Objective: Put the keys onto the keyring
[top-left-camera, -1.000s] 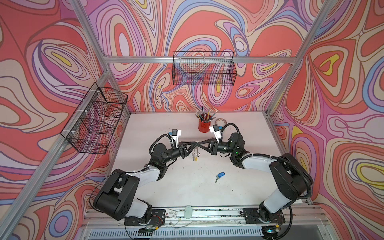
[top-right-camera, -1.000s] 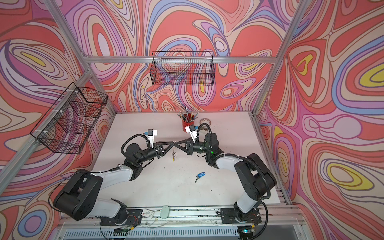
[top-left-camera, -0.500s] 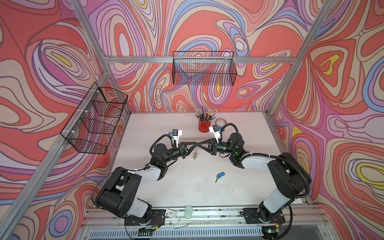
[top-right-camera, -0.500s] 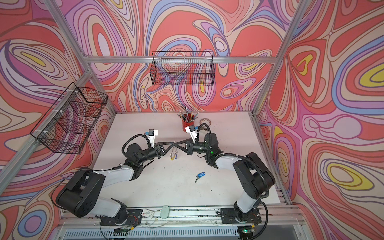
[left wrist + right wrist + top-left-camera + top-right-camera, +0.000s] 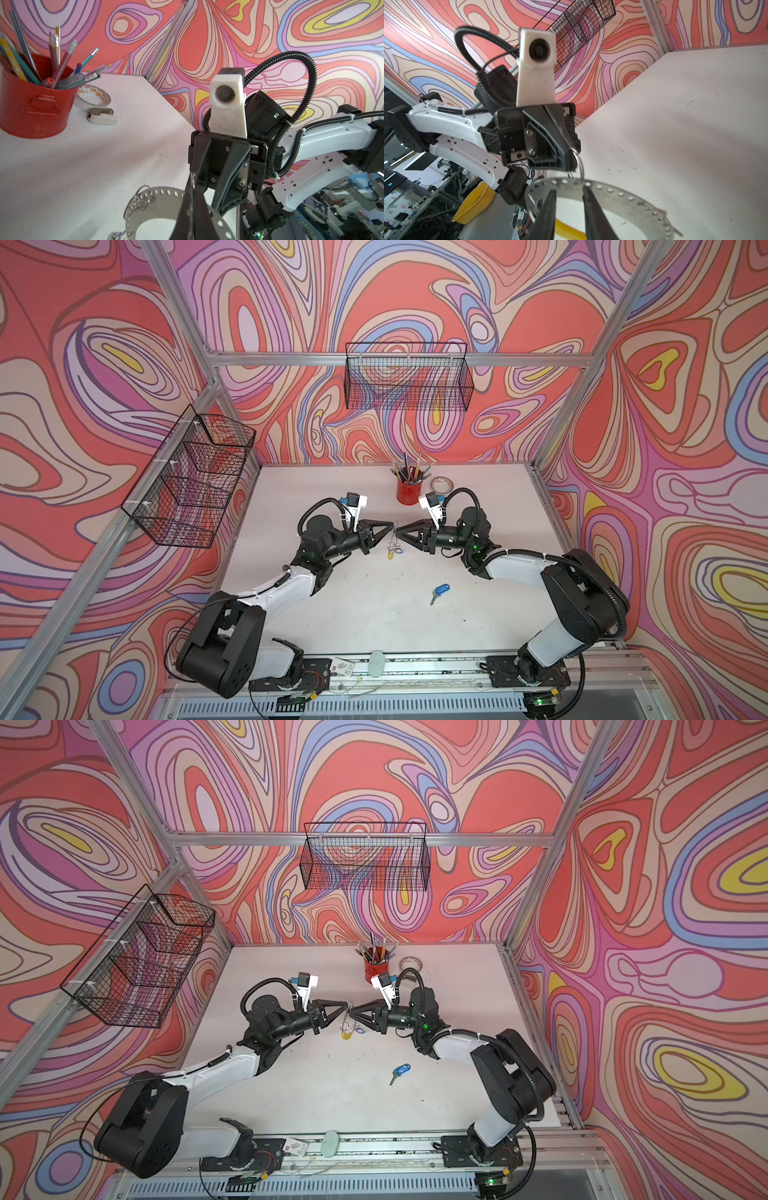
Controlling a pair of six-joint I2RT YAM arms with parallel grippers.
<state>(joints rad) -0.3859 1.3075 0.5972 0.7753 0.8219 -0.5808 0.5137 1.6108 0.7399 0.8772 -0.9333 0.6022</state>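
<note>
Counter (image 5: 374, 614) of white fills the lower middle of both top views. Just left of centre, the left pincer (image 5: 392, 526) is pressed together on a small wire ring threaded through the keyring (image 5: 391, 549). The keyring hangs just below the tips, clear of the counter, with its yellow part lowest. Tip to tip with it, the right pincer (image 5: 398, 531) stands apart, its fingers (image 5: 550, 207) parted at the hoop's perforated band; contact is unclear. Lower right of centre, a blue-tagged key (image 5: 439, 592) lies alone.
</note>
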